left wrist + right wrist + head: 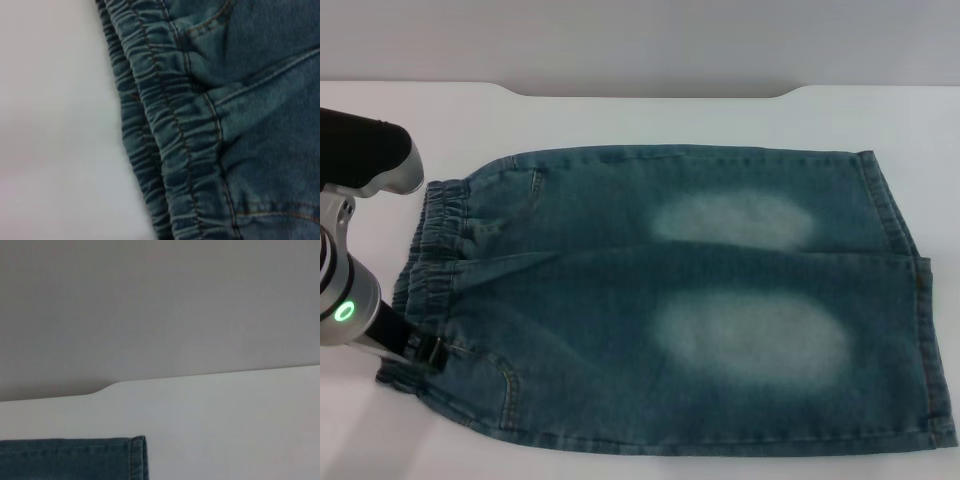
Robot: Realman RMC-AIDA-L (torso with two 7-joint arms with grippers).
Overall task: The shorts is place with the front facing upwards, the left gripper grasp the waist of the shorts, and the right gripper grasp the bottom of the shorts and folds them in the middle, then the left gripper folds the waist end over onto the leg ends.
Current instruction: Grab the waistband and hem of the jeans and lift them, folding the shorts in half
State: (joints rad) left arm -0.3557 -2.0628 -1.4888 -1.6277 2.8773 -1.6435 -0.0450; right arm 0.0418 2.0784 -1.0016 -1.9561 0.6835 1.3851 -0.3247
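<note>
- Head view: the shorts [680,300] lay flat on the white table [620,110], ruched waistband [438,250] toward the robot's left, leg ends [920,300] toward its right. Two pale faded patches faced up, one per leg.
- Head view: the left gripper [418,350] sat at the near corner of the waistband, touching the denim. Whether its fingers were spread or pinching cloth could not be told. The right gripper was not visible.
- Handling judgement: denim appeared soft, limp and moderately heavy; it would likely drape and sag when lifted, not slip. The gathered elastic band offered a thick ridge for a hold at the waist; the stitched hems offered a firm edge at the other end.
- Left wrist view: close on the elastic waistband [170,140], tightly gathered with orange-brown stitching, bare table just beside it. No fingers showed.
- Right wrist view: one hem corner [135,457] of the shorts lay flat on the table, far table edge beyond. No fingers showed.
</note>
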